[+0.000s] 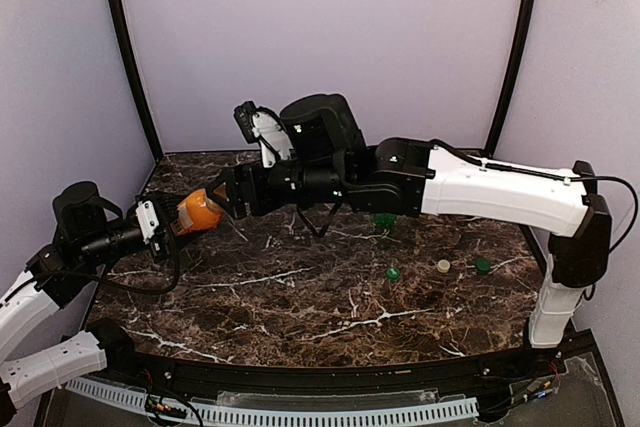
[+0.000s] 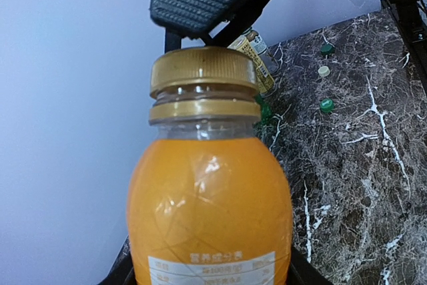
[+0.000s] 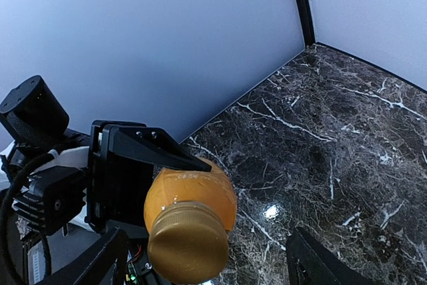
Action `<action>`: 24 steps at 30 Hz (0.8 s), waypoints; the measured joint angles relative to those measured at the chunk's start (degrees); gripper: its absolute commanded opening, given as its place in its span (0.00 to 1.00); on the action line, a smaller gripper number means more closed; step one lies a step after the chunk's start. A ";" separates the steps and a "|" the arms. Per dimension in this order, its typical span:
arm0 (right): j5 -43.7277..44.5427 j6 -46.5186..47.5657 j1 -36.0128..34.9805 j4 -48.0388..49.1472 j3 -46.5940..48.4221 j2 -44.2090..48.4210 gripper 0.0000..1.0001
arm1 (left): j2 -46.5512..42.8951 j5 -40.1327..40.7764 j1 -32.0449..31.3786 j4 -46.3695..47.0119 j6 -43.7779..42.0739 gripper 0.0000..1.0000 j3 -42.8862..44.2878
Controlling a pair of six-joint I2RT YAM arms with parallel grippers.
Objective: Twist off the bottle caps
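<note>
Left gripper (image 1: 163, 224) clamped on squat orange bottle (image 1: 200, 213), held over table's left rear, long axis horizontal, gold cap (image 3: 188, 250) pointing right, right gripper (image 1: 226, 199) fingers spread either side of cap, dark marble table (image 1: 300, 312), lilac walls (image 1: 320, 37).

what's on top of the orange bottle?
A gold cap sits on the orange bottle; the right gripper stands open around it. The mouth beneath is covered; the left gripper hides the base.

Dark veined marble table (image 1: 300, 297) enclosed by pale lilac walls (image 1: 320, 37).
</note>
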State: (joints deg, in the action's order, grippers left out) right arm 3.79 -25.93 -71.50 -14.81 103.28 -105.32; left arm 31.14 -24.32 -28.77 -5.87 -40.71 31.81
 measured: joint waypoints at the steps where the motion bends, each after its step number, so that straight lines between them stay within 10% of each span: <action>1: 0.15 -0.35 0.00 -0.74 0.59 -0.26 0.81 | 0.00 0.00 0.00 0.02 -0.09 0.07 0.00; 15: -0.83 -1.92 0.00 -6.05 6.64 -4.61 0.64 | 0.02 0.00 0.00 0.02 -0.68 0.07 -0.07; 24: -2.89 -2.01 -0.11 -6.43 6.73 -4.63 0.22 | 0.02 0.61 0.00 0.09 -1.03 0.07 -0.48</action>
State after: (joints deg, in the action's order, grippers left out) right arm 0.91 -27.94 -71.61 -21.23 110.02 -109.95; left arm 31.16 -23.70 -28.77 -5.78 -41.74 31.33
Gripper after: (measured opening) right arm 0.338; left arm 0.554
